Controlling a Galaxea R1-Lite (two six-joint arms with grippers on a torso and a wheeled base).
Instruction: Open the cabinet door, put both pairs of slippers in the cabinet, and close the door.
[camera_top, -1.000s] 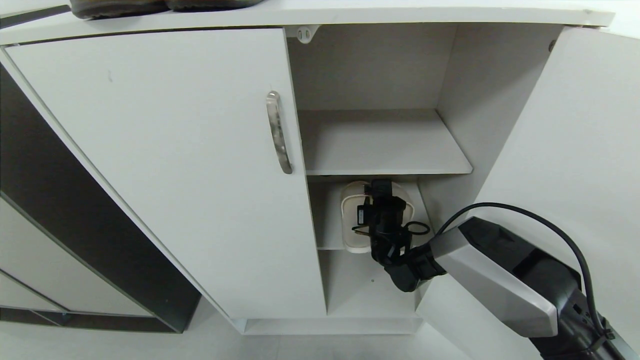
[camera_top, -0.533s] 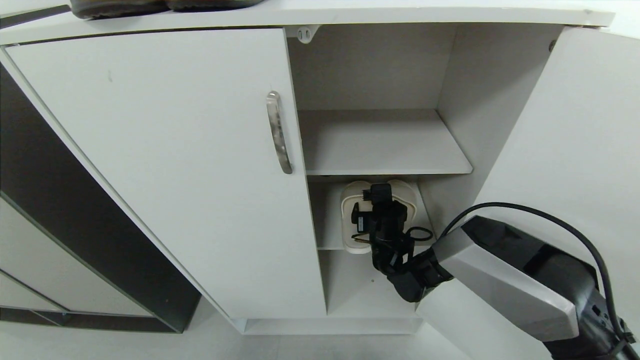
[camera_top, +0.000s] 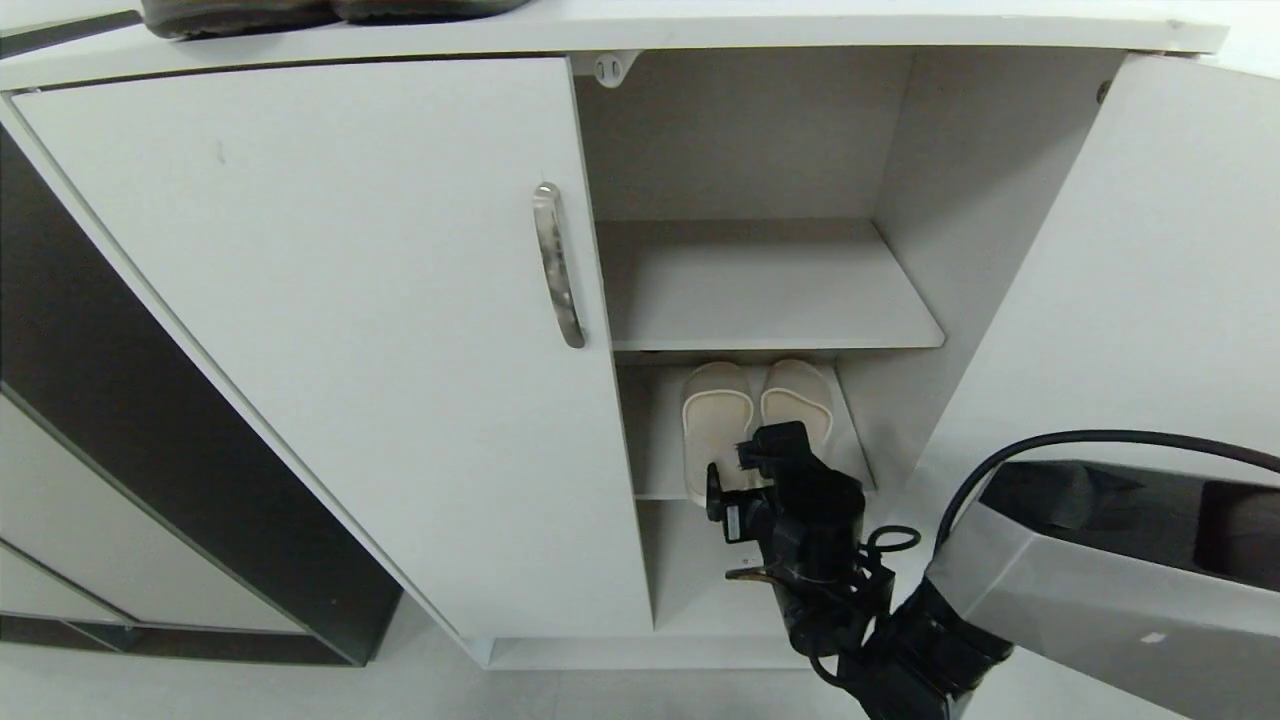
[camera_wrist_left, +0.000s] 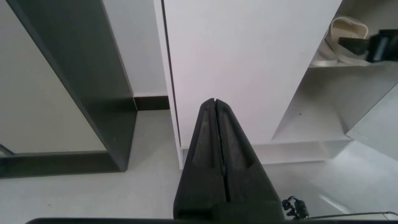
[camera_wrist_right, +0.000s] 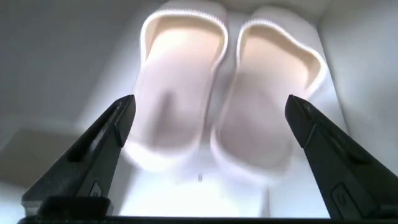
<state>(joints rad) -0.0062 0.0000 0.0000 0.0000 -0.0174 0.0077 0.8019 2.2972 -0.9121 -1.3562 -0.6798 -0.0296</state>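
A pair of cream slippers (camera_top: 755, 412) lies side by side on the middle shelf of the white cabinet (camera_top: 760, 290), toes pointing inward. My right gripper (camera_top: 765, 455) hangs just in front of that shelf, open and holding nothing. In the right wrist view its fingers (camera_wrist_right: 93, 155) spread wide on either side of the cream slippers (camera_wrist_right: 224, 118), apart from them. A dark pair of slippers (camera_top: 240, 12) rests on the cabinet top. My left gripper (camera_wrist_left: 214, 104) is shut and empty, held low in front of the closed left door (camera_wrist_left: 249, 62).
The right door (camera_top: 1150, 280) stands swung open beside my right arm. The left door (camera_top: 330, 330) is closed, with a metal handle (camera_top: 557, 265). The upper shelf (camera_top: 770, 300) and the bottom compartment (camera_top: 700, 580) hold nothing. A dark panel (camera_top: 120, 400) stands left of the cabinet.
My right gripper has drawn back out of the middle shelf, uncovering the cream slippers, which stay on the shelf. The rest is unchanged.
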